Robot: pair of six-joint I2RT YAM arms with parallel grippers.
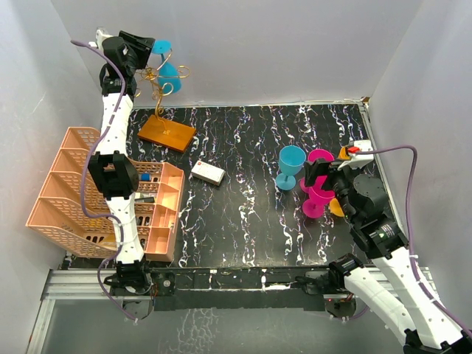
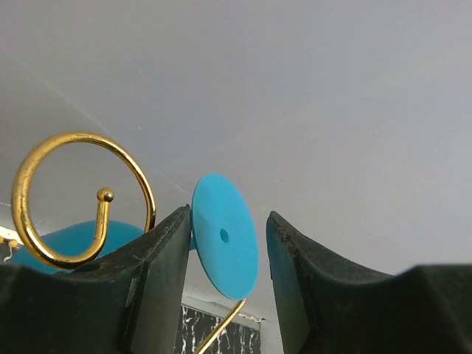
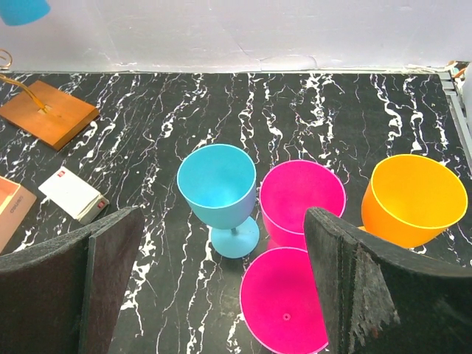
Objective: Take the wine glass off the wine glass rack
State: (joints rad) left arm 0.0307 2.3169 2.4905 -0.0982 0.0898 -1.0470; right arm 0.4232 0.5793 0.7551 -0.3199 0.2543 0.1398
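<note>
Snagging threatens — left gripper [image 2: 227, 217] jaws sit parted astride the wine glass [image 2: 223, 243] foot, seemingly not pinching; a skewed pull could hook the wine glass rack [image 2: 44, 158]. Right gripper [image 3: 223, 215] jaws gape.

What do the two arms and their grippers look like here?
The left arm and right arm have white links and black joints, each with a lilac cable looping alongside. The left gripper and right gripper have broad, matte black fingers.

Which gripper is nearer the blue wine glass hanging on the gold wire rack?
Left. The left gripper brackets the blue wine glass's round foot; the right gripper hangs far off above the standing glasses.
</note>
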